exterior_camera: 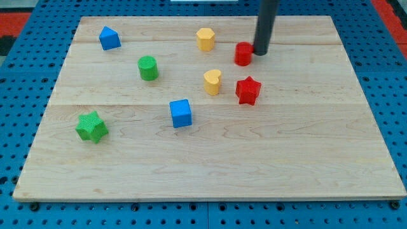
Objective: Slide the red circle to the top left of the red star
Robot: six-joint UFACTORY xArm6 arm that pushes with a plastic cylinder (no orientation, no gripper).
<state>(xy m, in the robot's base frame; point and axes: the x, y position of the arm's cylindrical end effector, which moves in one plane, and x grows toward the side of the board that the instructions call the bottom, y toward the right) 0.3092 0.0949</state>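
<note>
Our tip (261, 53) has no jaws; it touches the red circle (243, 54) on its right side. That circle sits just above the red star (248, 90). We should push gently leftward, stopping before the yellow hexagon (205, 39).

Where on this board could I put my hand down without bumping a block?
The whole bottom strip, below the green star and blue cube, is bare, as is the right side past the red star. It is crowded near the top middle, where my tip touches the red circle.
</note>
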